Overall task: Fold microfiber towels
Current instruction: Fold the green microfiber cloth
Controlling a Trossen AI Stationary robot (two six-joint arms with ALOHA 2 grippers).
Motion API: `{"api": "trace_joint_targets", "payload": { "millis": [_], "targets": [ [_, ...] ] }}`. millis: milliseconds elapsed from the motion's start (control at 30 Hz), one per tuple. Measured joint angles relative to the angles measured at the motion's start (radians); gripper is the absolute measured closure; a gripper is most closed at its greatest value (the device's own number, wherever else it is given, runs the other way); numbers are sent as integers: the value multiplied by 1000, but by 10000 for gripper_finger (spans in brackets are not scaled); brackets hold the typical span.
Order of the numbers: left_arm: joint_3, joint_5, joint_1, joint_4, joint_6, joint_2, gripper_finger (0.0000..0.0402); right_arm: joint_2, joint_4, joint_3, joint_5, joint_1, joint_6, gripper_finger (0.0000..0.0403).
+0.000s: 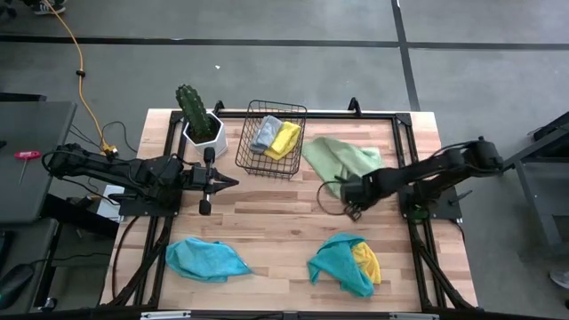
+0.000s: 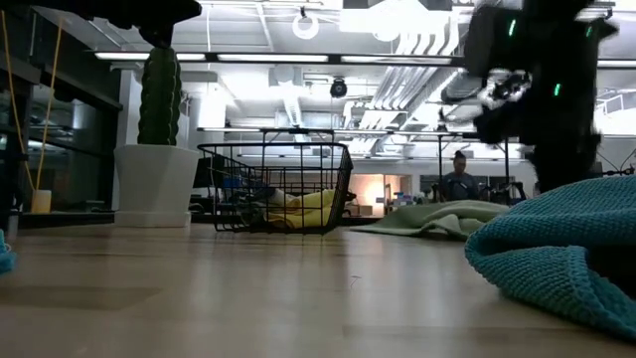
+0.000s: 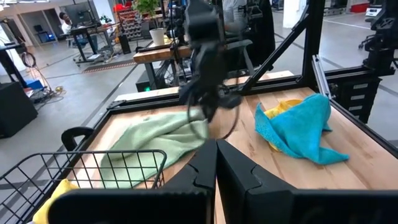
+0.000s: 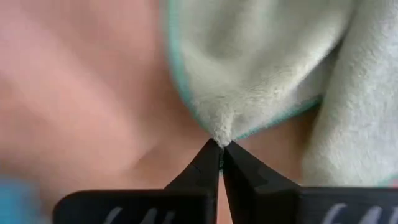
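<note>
While the left claw (image 1: 229,183) waits pressed together at centre left, the right claw (image 1: 348,200) pinches the near edge of the light green towel (image 1: 342,158) right of the wire basket (image 1: 272,139); bare wooden surface (image 1: 276,222) lies open mid-frame.

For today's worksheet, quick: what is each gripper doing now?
Left gripper: shut, holding nothing.
Right gripper: shut on the light green towel.

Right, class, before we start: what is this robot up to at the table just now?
The right gripper has pinched shut on a corner of the light green towel, which lies crumpled beside the wire basket. The left gripper waits shut by the cactus pot. Teal and yellow towels lie unfolded at the front.
</note>
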Motion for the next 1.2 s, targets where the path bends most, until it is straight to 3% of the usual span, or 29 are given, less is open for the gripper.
{"api": "trace_joint_targets", "payload": {
  "millis": [233, 533, 867, 1200],
  "targets": [
    [0, 7, 0, 16, -59, 0, 401, -26, -39, 211, -56, 231, -11, 402],
    [1, 91, -3, 105, -95, 87, 400, -11, -73, 471, 177, 367, -137, 402],
    [12, 89, -48, 379, 15, 509, 343, -6, -83, 487, 195, 429, -77, 403],
    [235, 51, -74, 384, 161, 965, 248, -6, 142, 486, 161, 549, -145, 403]
  ]
}}
